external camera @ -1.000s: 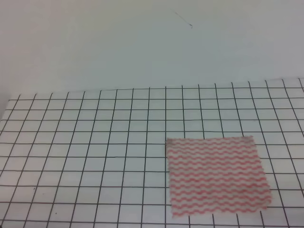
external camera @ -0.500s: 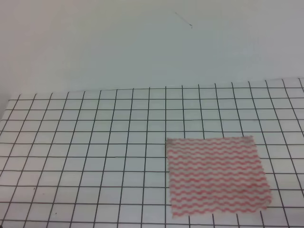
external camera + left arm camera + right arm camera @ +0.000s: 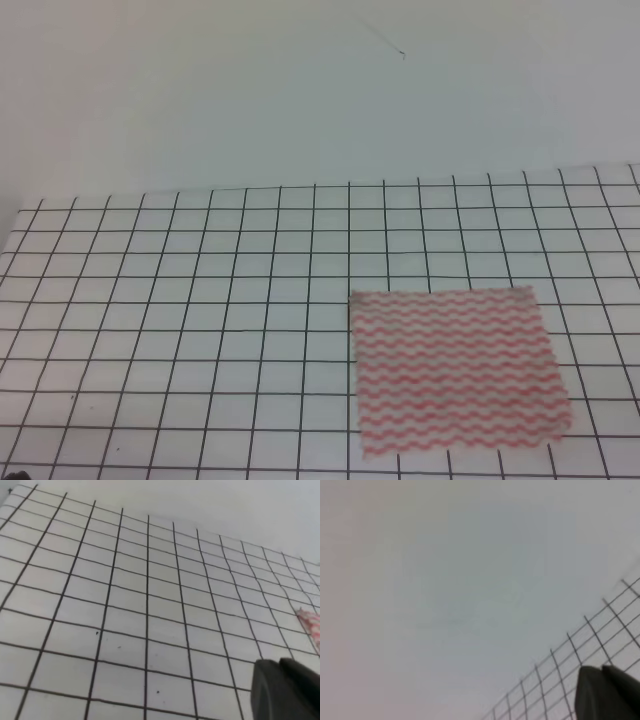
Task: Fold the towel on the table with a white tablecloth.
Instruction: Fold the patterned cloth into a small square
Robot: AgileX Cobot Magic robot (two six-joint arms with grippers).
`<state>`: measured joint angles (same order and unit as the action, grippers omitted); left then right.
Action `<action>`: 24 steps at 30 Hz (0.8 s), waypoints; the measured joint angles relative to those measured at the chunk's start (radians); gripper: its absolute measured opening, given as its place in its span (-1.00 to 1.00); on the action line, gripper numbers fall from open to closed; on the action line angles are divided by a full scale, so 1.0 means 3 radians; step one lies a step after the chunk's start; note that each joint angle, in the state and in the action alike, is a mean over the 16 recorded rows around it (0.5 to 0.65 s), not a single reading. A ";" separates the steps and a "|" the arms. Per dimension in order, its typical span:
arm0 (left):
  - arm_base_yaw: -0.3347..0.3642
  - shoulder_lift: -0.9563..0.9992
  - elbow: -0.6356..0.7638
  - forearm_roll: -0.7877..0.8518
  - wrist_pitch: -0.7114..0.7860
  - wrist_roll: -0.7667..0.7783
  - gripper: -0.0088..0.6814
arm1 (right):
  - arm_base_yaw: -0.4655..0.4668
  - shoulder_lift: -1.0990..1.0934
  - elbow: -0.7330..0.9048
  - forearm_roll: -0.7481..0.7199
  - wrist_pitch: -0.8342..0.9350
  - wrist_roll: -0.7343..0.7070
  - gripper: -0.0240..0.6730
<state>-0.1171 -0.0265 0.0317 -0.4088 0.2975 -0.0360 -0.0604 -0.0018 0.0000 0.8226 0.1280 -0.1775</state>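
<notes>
One towel [image 3: 456, 370] lies on one table with a white tablecloth [image 3: 200, 330]. Two grippers show, one per wrist view: the left gripper [image 3: 287, 690] and the right gripper [image 3: 609, 692], each only a dark corner of its body.

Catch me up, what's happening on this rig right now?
Nothing is being handled yet. The towel lies flat and unfolded on the table with a white tablecloth, toward the right side of the high view. Only a small dark bit of the left arm shows in that view, at the bottom left corner. The left wrist camera looks across the bare grid, with only a sliver of the towel's edge at its right border. The right wrist camera mostly sees the wall and a corner of the grid. Dark gripper parts show in each wrist view's corner, too little to tell if the fingers are open.
</notes>
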 joint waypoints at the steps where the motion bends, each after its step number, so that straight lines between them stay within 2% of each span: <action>1: 0.0000 0.0000 0.0000 -0.0043 -0.0005 0.0000 -0.97 | 0.0000 0.0000 0.0000 0.0170 -0.0039 -0.0010 -0.94; 8: 0.0000 0.0000 0.0000 -0.0615 -0.0043 0.0000 -0.97 | 0.0000 0.0000 0.0000 0.0992 -0.0189 -0.0083 -0.94; 16: 0.0000 0.0000 0.0000 -0.1700 -0.0056 0.0000 -0.97 | 0.0000 0.0000 0.0000 0.1212 -0.0138 -0.0300 -0.94; 24: 0.0000 0.0000 -0.0003 -0.2550 -0.0190 0.0081 -0.97 | 0.0000 0.0001 -0.0018 0.1314 0.0169 -0.0939 -0.94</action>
<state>-0.1171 -0.0265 0.0310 -1.1739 0.2406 -0.0117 -0.0604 -0.0016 -0.0054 1.2167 0.1786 -0.4593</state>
